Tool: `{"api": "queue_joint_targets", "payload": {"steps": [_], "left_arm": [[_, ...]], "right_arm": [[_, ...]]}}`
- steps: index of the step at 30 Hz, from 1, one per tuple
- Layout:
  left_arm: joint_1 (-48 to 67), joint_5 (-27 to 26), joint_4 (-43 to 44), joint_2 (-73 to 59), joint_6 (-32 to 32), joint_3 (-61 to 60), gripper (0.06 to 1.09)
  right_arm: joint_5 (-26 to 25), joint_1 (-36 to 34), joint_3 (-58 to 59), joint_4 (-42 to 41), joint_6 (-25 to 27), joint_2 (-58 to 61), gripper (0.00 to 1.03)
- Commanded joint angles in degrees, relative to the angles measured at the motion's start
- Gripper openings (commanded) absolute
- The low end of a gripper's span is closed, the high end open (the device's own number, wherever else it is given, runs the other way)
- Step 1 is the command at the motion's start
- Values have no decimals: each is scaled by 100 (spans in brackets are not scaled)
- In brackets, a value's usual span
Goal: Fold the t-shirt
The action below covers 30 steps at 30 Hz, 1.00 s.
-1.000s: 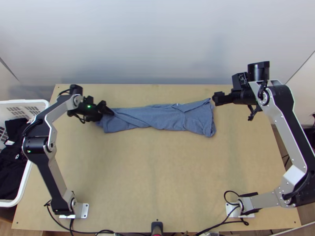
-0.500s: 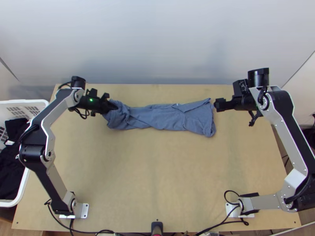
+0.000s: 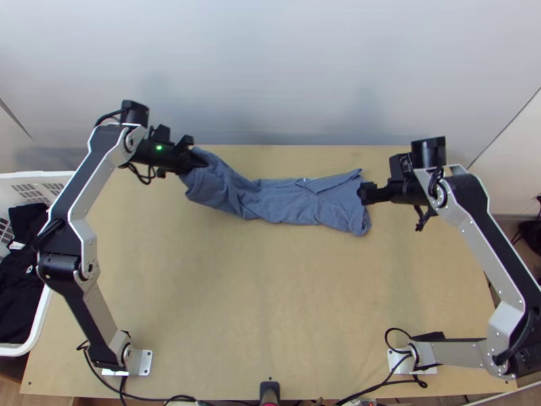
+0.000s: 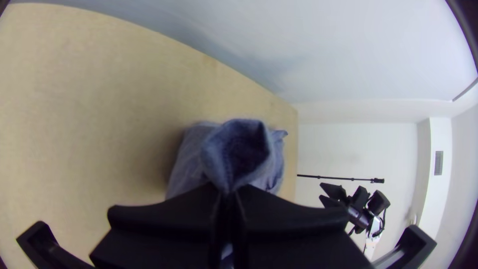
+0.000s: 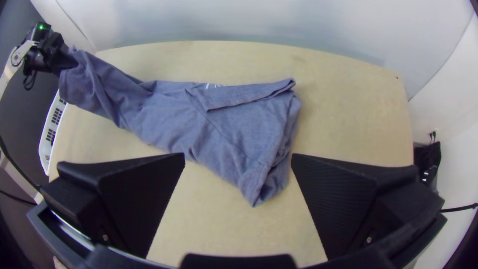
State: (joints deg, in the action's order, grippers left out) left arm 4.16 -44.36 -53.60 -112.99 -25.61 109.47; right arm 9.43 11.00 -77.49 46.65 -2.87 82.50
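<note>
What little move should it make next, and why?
Probably swing the left gripper inward and lay its end of the t-shirt over the rest. Its shut fingers hold that end raised, while the remainder lies as a long strip on the table; the right gripper hangs open, gripping nothing.

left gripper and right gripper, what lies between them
The t-shirt, seen in the top view: one end raised in the left gripper, the rest lying toward the open right gripper.

Beyond the far edge of a flat, light wooden table point(image 3: 270, 304), a smooth, pale blue-grey wall point(image 3: 270, 68) is marked by soft shadows. Brown wooden flooring point(image 3: 8, 391) is glimpsed at the top view's lower left. A grey slatted vent point(image 4: 438, 163) is set in white walling point(image 4: 439, 130).
</note>
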Motion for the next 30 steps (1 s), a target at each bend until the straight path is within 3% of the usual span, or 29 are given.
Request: {"api": "queue_joint_targets", "payload": {"steps": [1, 15, 30], "left_arm": [[559, 208, -177, -276, -226, 830, 9], [1675, 665, -238, -1085, -489, 2157, 9], [2493, 894, 1537, -1770, -1465, 2368, 9]], "right_arm": [[-3, 68, 657, -332, -161, -366, 99], [-11, -99, 1114, -464, -258, -850, 99], [-11, -345, 1905, -631, -460, -1263, 99]]}}
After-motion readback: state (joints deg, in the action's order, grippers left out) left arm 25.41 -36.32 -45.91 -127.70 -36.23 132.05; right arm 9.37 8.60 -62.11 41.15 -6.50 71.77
